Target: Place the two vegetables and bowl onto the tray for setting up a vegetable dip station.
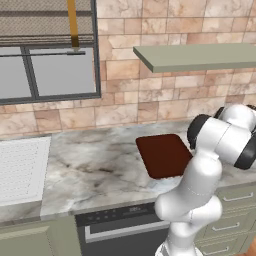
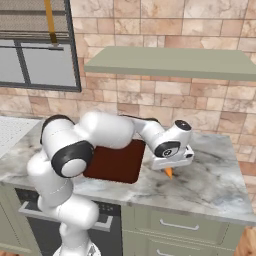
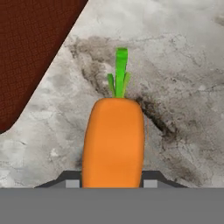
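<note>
The tray (image 2: 117, 162) lies flat on the counter (image 2: 210, 182), below the wall shelf (image 2: 170, 62). At the tray's three o'clock in the right base view, a carrot (image 2: 169, 172) sits between the gripper (image 2: 170, 169) fingers, above the counter, stem end pointing away in the hand view.

The room was evenly and softly lit, with no single lamp I could pick out and no glare on the marble counter (image 1: 100, 165). Shadows were faint: the shelf (image 2: 170, 62) laid only a slight darkening on the brick wall (image 2: 165, 95) beneath it, and the carrot (image 3: 113, 140) in the hand view cast a narrow dark smear on the stone beside it. Colours looked flat and rendered. The pictures were coarse and a little soft, edges of the white arm (image 1: 200, 180) slightly jagged. Close up, the carrot showed smooth and blurry, the tray (image 3: 30, 48) grainy. Straight lines stayed straight at the edges.
</note>
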